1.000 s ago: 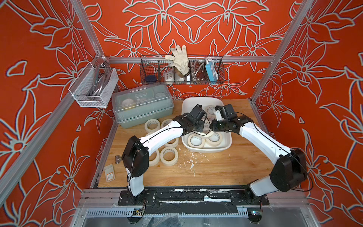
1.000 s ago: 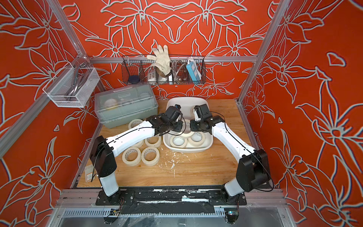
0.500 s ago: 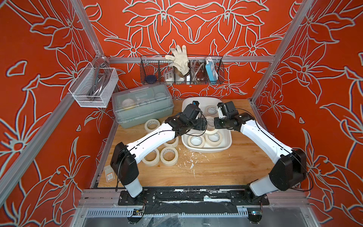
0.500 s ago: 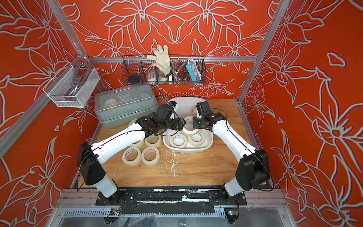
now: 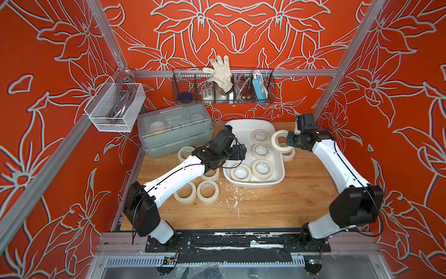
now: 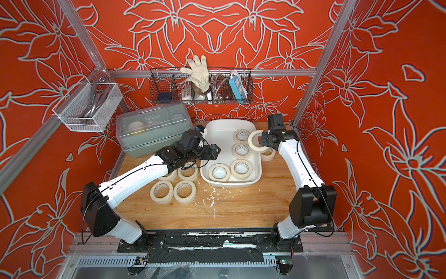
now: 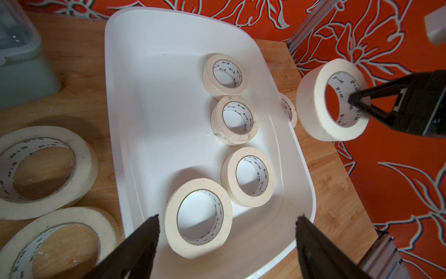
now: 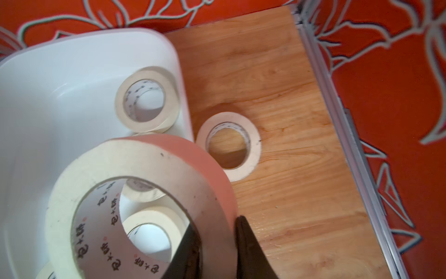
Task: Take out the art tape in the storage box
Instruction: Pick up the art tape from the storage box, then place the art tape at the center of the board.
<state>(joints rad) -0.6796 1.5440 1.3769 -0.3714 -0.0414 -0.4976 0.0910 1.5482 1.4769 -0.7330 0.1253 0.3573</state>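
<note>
Four rolls of art tape (image 7: 170,217) lie flat in the storage box (image 7: 156,108), beneath and ahead of the left claw (image 7: 226,218), which is spread wide and empty. The right claw (image 8: 217,236) is clamped on the wall of a fifth roll (image 7: 309,103), held tilted above the box's rim. A sixth roll (image 8: 253,147) lies on the surface (image 5: 265,205) beneath that claw. Outside the box, further rolls (image 7: 83,169) lie beside the left claw.

The left gripper (image 5: 241,152), shut a second ago, now has its jaws spread wide at the storage box's (image 5: 280,174) 9 o'clock side. The right gripper (image 5: 288,142) has carried its art tape roll (image 5: 274,141) from mid-box toward 3 o'clock, above the rim.
</note>
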